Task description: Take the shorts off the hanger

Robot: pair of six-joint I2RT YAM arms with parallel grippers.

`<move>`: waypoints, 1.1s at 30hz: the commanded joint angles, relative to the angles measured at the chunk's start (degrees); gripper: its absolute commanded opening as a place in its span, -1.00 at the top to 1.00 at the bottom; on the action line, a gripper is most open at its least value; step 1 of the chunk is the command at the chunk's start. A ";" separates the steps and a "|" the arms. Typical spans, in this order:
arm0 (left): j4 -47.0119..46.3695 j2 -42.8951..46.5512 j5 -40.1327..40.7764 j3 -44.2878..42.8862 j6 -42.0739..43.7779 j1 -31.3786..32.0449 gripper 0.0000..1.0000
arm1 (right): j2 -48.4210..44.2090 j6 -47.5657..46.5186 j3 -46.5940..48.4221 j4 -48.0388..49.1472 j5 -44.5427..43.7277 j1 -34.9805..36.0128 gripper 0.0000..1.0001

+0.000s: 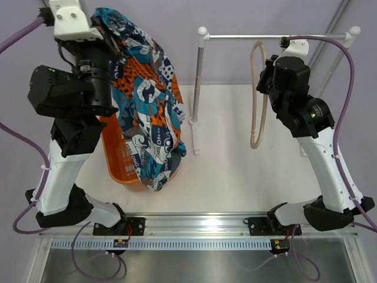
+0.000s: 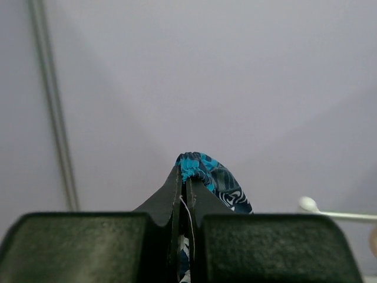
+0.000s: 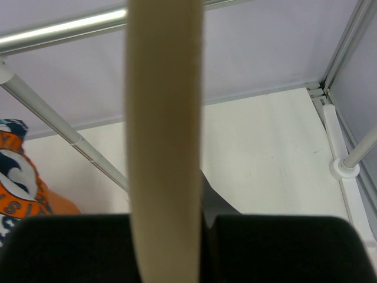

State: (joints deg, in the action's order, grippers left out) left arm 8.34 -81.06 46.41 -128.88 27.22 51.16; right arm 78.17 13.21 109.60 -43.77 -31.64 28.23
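Observation:
The printed shorts [image 1: 147, 100] hang free from my left gripper [image 1: 99, 22], which is raised at the far left and shut on their waistband. In the left wrist view the teal hem [image 2: 203, 168] bulges out above the closed gripper [image 2: 184, 180]. The shorts drape down over the orange basket. The pale beige hanger [image 1: 258, 94] hangs bare from my right gripper. My right gripper [image 1: 268, 72] is shut on the hanger's loop; in the right wrist view the hanger [image 3: 165, 118] fills the gap of the gripper [image 3: 171, 203], with a finger [image 3: 215, 200] showing on each side of it.
The orange basket [image 1: 115, 156] stands under the shorts at the left. The rail's left post [image 1: 197, 88] stands between shorts and hanger, its right post [image 1: 339, 56] behind my right arm. The basket's rim [image 3: 56, 203] and the shorts [image 3: 15, 171] show in the right wrist view.

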 commanded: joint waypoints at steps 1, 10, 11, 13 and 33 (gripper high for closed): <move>-13.09 0.82 3.07 -0.58 6.09 -4.47 1.00 | -1.88 -0.38 0.87 0.26 2.10 -0.45 1.00; -11.08 -0.68 2.37 2.92 1.27 -14.49 1.00 | -0.56 -1.52 4.39 -1.49 2.81 -0.45 1.00; -9.93 -0.42 1.41 6.33 -0.14 -15.38 1.00 | -0.65 -1.44 4.31 -1.67 2.81 -0.37 1.00; -8.35 0.54 0.52 10.99 -5.58 -17.39 1.00 | -1.18 -1.26 3.34 -1.41 3.16 -0.45 1.00; 9.07 -4.54 -25.36 62.87 -70.97 -22.23 1.00 | -7.77 -1.08 -3.34 -1.67 4.57 -0.45 1.00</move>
State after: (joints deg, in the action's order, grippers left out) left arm 18.63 -82.98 29.89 -64.25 -32.14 30.72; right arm 71.50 12.64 106.61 -46.44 -27.68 28.10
